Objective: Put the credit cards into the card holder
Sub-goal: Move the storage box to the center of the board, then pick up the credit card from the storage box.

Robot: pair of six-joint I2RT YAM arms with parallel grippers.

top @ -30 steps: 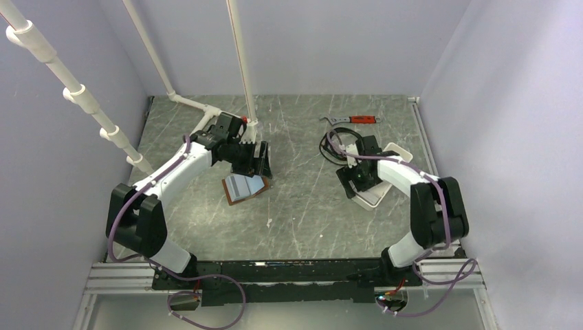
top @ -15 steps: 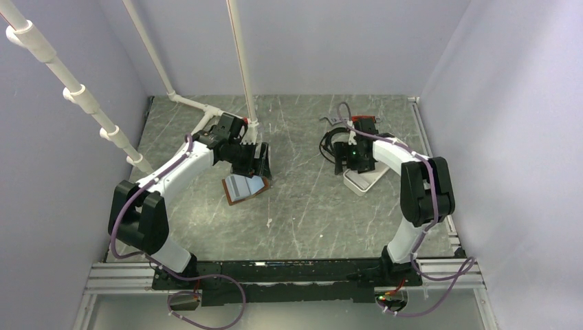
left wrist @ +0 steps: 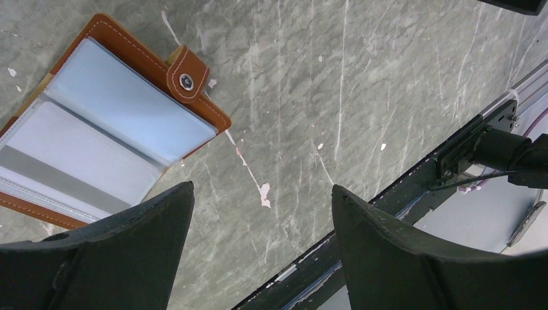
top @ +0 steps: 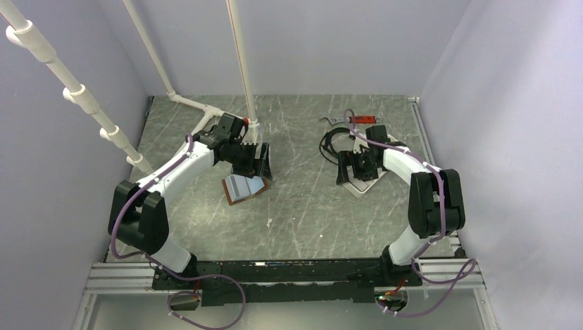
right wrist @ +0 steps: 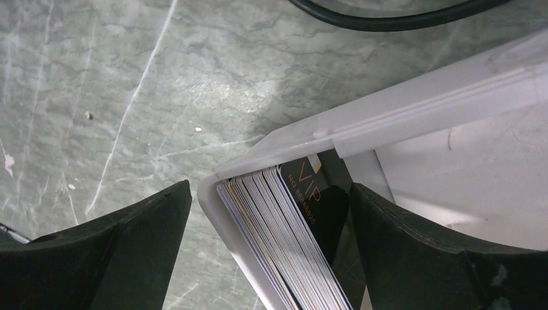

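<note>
Right wrist view puts the credit cards (right wrist: 284, 252) right under my nose: a tight stack standing on edge, leaning into one corner of a white tray (right wrist: 420, 103). Packed that way, I reckon, the edges stick up where a finger can catch them, while the tray wall keeps the stack from sliding. The facing card is dark and reads "VIP" in pale letters; a smaller line of print runs beside it, too fine for me to make out.

The right end effector (right wrist: 271, 190) hangs over that corner, released, its jaws spread wide on either side of the cards and the tray rim, holding nothing. It looks lined up to close on a card, though none is lifted yet.

Well apart on the left of the counter (left wrist: 362, 77) lies the card holder (left wrist: 110, 129), brown leather spread open flat with its clear sleeves facing up, the closing tab and its metal snap turned aside, presumably so a card can slide straight in. I see no writing on it.

The left end effector (left wrist: 262, 200) hovers just beside the card holder, also released and empty, likely waiting to steady it.

A black cable (right wrist: 388, 16) curls on the counter past the tray.
</note>
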